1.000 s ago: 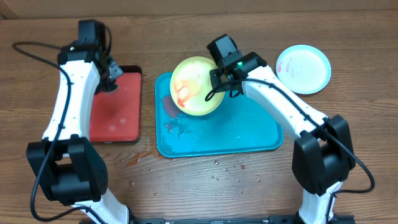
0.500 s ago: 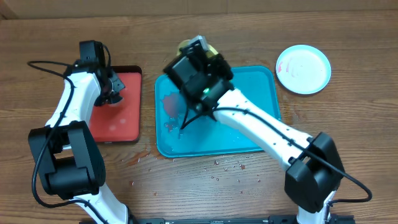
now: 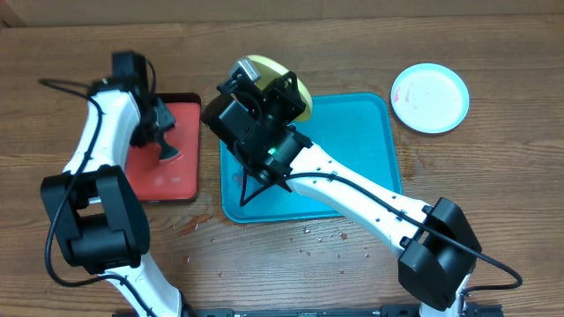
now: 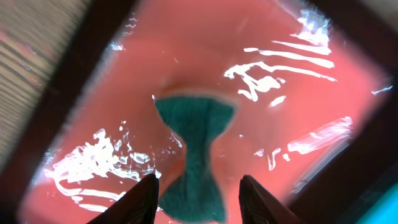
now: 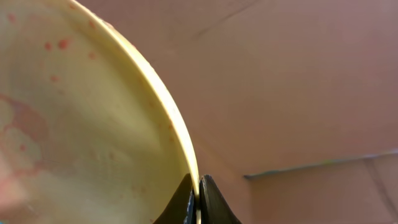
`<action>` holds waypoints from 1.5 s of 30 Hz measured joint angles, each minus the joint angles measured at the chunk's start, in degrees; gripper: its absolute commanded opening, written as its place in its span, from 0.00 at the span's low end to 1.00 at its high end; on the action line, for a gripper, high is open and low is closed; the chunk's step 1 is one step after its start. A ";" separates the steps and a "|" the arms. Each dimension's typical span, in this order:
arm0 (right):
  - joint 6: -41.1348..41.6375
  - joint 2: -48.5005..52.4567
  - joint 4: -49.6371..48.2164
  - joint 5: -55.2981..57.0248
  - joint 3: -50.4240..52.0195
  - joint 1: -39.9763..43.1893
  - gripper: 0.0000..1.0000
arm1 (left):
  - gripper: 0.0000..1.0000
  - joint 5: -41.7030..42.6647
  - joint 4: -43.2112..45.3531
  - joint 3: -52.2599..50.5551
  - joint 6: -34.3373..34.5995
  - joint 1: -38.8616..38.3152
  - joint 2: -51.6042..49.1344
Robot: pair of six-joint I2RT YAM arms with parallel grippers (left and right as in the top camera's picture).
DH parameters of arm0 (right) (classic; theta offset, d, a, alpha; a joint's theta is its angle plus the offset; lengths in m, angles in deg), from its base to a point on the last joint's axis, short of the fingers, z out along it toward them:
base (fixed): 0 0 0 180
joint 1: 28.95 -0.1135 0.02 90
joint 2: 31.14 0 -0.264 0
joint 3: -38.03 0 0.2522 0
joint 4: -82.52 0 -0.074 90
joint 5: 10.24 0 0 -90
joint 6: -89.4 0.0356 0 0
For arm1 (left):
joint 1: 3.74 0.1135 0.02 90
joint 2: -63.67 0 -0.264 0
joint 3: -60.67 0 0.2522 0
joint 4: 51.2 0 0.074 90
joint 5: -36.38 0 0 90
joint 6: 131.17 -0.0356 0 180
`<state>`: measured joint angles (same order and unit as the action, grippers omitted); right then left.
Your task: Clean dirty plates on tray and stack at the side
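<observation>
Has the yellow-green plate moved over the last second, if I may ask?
Yes. The yellow-green plate, in the right gripper, went from over the tray to mostly beyond its far-left corner.

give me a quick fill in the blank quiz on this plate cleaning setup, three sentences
1. The right gripper pinches the yellow-green plate by its ___.
2. The green sponge lies on the small tray, whose colour is ___.
3. The light-blue-rimmed plate rests on the ___, not on the turquoise tray.

Missing words: rim; red; table.
</observation>
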<state>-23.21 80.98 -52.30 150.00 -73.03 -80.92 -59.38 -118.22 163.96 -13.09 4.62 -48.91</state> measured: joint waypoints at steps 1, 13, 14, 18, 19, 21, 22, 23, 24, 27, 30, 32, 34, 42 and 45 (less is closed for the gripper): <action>-1.01 0.00 -1.03 0.90 0.00 0.00 0.04 | 0.47 -0.02 -1.75 2.84 0.00 0.00 0.00; -10.51 -0.02 -5.25 -0.92 -0.04 0.02 0.04 | 1.00 -0.02 -5.53 14.86 -0.15 0.00 0.15; -10.56 -0.02 -7.87 -0.79 -0.07 0.02 0.04 | 1.00 0.00 -5.53 14.86 -0.15 0.00 0.15; -11.80 -0.98 -2.40 -6.71 -0.90 0.00 0.04 | 1.00 0.00 -5.53 14.86 -0.15 0.00 0.15; -13.77 -1.27 1.92 -9.55 -0.98 0.00 0.04 | 1.00 -0.02 -5.53 14.86 -0.15 0.00 0.15; -15.41 -1.25 4.66 -12.35 -0.74 -0.07 0.04 | 1.00 0.00 -5.55 14.86 -0.15 0.00 0.15; -14.84 -1.09 3.43 -12.35 -0.48 -0.15 0.04 | 1.00 0.00 -5.55 14.86 -0.15 0.00 0.15; -14.32 -1.03 1.92 -12.13 -0.44 -0.15 0.04 | 1.00 0.00 -5.55 14.86 -0.15 0.00 0.15; -12.79 -1.03 -0.28 -11.26 -0.42 -0.20 0.04 | 1.00 0.00 -5.53 14.86 -0.15 0.00 0.15; -9.86 -1.33 1.03 -13.18 -0.76 -0.20 0.04 | 1.00 -0.02 -5.53 14.86 -0.15 0.00 0.15; -12.31 -1.42 10.73 -20.59 -0.90 0.02 0.04 | 1.00 0.00 -5.55 14.86 -0.15 0.00 0.15; -11.82 -1.18 12.24 -22.14 -0.50 0.42 0.04 | 1.00 -0.02 -5.55 14.86 -0.15 0.00 0.15; -7.93 -1.09 10.71 -21.24 -0.50 1.84 0.04 | 1.00 0.00 -5.55 14.86 -0.15 0.00 0.15; 18.53 -1.09 15.85 -31.65 -0.52 25.31 0.04 | 1.00 0.00 -5.53 14.86 -0.15 0.00 0.15; 26.03 -0.90 17.77 -46.86 -0.52 39.19 0.04 | 1.00 -0.02 -5.53 14.86 -0.15 0.00 0.15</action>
<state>2.82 80.08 -34.53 103.14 -73.56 -41.73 -59.40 -123.74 178.83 -13.25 4.62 -48.75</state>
